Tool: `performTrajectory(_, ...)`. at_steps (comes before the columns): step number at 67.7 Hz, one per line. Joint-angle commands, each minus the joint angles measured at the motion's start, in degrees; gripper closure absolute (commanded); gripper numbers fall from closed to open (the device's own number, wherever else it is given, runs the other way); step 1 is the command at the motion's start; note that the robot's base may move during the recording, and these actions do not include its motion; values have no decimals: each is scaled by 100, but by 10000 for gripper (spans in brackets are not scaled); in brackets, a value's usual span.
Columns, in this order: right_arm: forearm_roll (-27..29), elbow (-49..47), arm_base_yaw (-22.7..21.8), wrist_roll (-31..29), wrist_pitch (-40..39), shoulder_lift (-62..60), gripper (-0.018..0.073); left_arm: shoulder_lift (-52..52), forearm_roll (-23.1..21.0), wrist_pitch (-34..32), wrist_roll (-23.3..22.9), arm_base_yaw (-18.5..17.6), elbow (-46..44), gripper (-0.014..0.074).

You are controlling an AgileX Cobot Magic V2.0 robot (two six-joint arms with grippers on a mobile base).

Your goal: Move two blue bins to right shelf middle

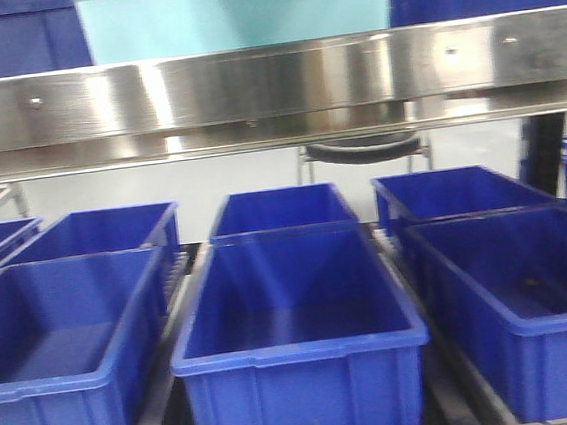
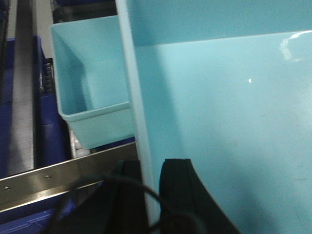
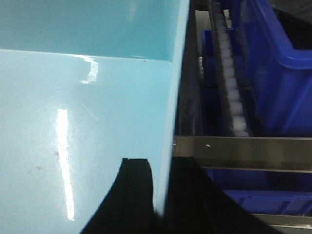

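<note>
A pale light-blue bin (image 1: 234,11) is held above the steel shelf rail, filling the top middle of the front view. In the left wrist view my left gripper (image 2: 151,168) is shut on its left wall (image 2: 139,97), one finger inside and one outside. In the right wrist view my right gripper (image 3: 162,170) is shut on its right wall (image 3: 170,97) in the same way. A second pale blue bin (image 2: 92,83) sits beyond the rail, to the left of the held one, on the shelf. Neither gripper shows in the front view.
A steel shelf rail (image 1: 271,83) crosses the front view. Below it stand several dark blue crates (image 1: 295,332) in rows on roller tracks (image 3: 231,97). More dark blue crates (image 3: 273,63) stand to the right of the held bin and behind it at the top (image 1: 6,38).
</note>
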Motion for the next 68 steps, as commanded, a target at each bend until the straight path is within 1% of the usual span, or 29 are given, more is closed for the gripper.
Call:
performTrajectory(1, -46, -57, 3, -63, -276, -27, 712, -107, -191, -258, 67, -57, -87, 707)
performTrajectory(68, -46, -57, 3, -63, -276, -27, 712, -107, -191, -258, 67, -57, -87, 707)
